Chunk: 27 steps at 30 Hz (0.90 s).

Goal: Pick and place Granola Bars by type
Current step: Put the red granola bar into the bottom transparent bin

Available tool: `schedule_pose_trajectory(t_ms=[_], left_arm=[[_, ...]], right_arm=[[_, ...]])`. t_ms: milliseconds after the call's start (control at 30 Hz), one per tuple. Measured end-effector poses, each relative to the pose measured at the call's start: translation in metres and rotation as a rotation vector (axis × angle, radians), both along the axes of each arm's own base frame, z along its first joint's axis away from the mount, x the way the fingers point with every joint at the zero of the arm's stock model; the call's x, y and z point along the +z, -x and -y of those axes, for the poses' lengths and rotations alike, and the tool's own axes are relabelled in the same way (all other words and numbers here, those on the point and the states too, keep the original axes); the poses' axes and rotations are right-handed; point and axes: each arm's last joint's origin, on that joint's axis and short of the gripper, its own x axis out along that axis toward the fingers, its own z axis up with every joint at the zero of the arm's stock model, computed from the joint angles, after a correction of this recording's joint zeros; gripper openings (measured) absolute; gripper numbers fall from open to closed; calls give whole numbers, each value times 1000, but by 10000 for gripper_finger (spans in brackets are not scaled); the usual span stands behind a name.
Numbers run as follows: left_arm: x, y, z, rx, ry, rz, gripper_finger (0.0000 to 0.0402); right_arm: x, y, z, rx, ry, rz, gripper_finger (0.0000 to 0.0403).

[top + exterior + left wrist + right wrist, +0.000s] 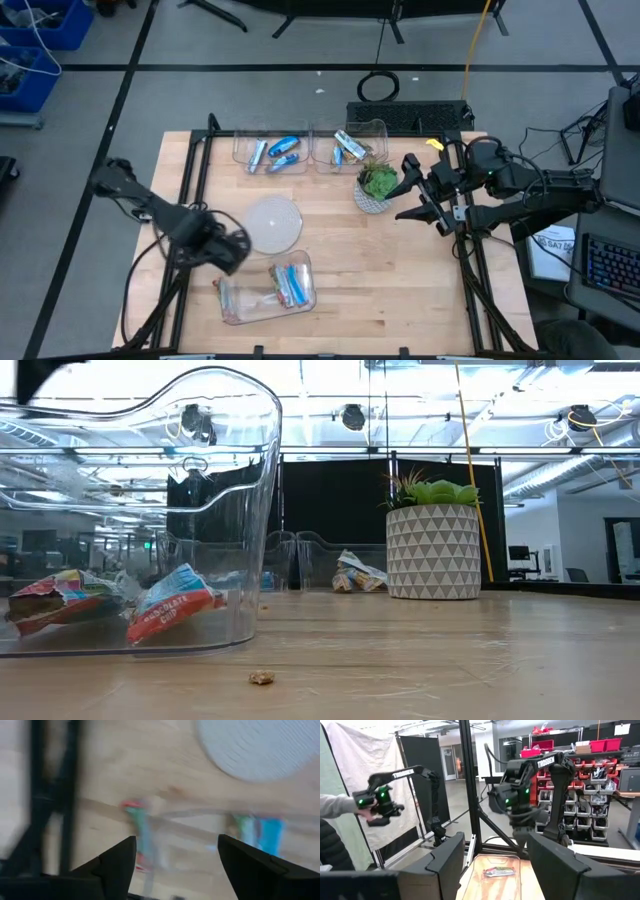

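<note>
Granola bars lie in three clear tubs. The near tub (262,292) holds blue bars (291,283) and a teal-green bar with red ends (228,296); the low view shows two of its bars (168,612) on its floor. One far tub (270,152) holds blue bars (284,150), the other (350,145) white, blue and golden-brown ones (348,147). My left gripper (232,255) (175,865) hangs open above the near tub's left end, over the teal-green bar (137,832), touching nothing. My right gripper (408,195) (495,865) is open in the air beside the plant.
A round white disc (272,222) lies between the near and far tubs. A small potted plant (377,186) (433,550) stands right of the far tubs. A crumb (262,677) lies on the wood. A person's sleeve (337,805) shows beyond the table.
</note>
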Motion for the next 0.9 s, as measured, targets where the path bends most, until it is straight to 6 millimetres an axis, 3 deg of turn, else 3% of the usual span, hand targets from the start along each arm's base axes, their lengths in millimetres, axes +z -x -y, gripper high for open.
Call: schedule_pose_trajectory(t_ms=[133,233,667,900], left_arm=[[11,25,-4,68,-4,-50,283],[6,36,-12,84,0,-49,273],[-62,42,-39,246,-32,-300,206],[-97,44,-39,256,29,-295,189]], right_arm=[[0,0,0,0,9,3,208],[0,0,0,-1,15,4,208],[-2,0,0,2,16,-19,208],[-7,0,0,5,18,-61,208]])
